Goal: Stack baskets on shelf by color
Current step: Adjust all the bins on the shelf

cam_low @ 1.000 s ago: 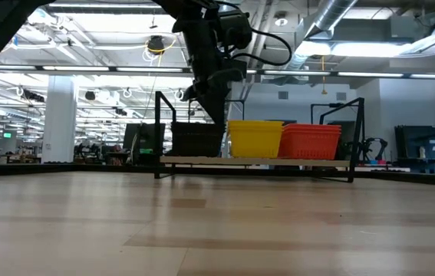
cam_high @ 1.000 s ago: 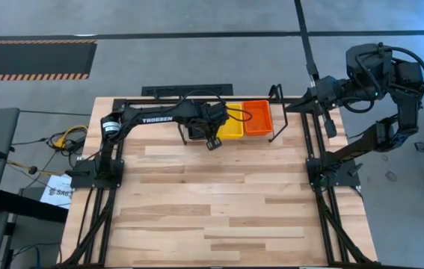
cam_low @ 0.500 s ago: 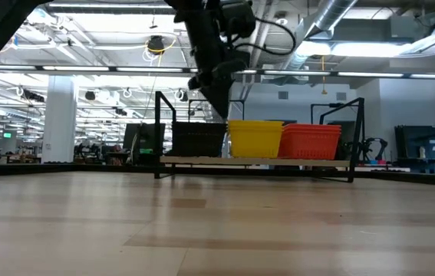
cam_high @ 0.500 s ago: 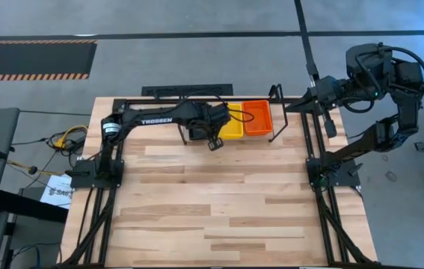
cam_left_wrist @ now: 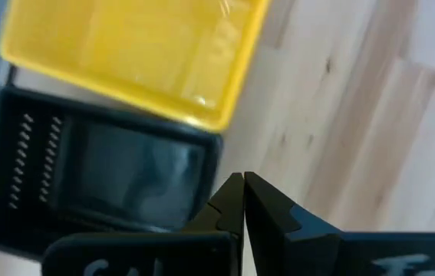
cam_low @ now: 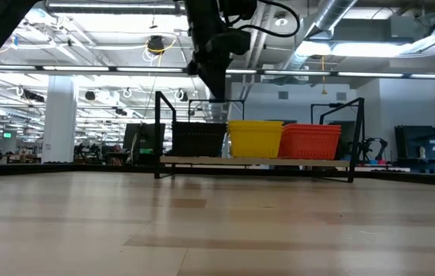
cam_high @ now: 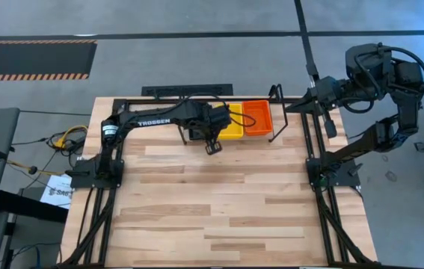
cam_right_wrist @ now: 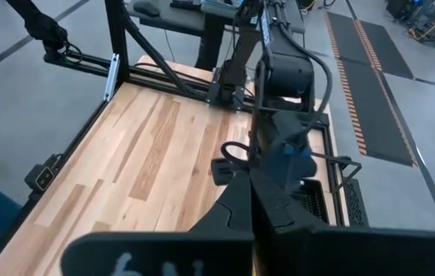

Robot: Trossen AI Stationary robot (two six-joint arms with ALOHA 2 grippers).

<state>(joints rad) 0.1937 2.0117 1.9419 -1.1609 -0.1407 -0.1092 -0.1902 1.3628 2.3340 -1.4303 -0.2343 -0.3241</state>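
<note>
Baskets sit sorted on the shelf point(cam_low: 255, 162): black stack point(cam_low: 198, 139), yellow stack point(cam_low: 255, 138), red-orange stack point(cam_low: 310, 141). Left gripper point(cam_high: 212, 145), fingers pressed together and empty, hovers above the black stack; right gripper point(cam_right_wrist: 254, 201), also closed and empty, waits off the table. No loose baskets show; stacking looks finished.
</note>
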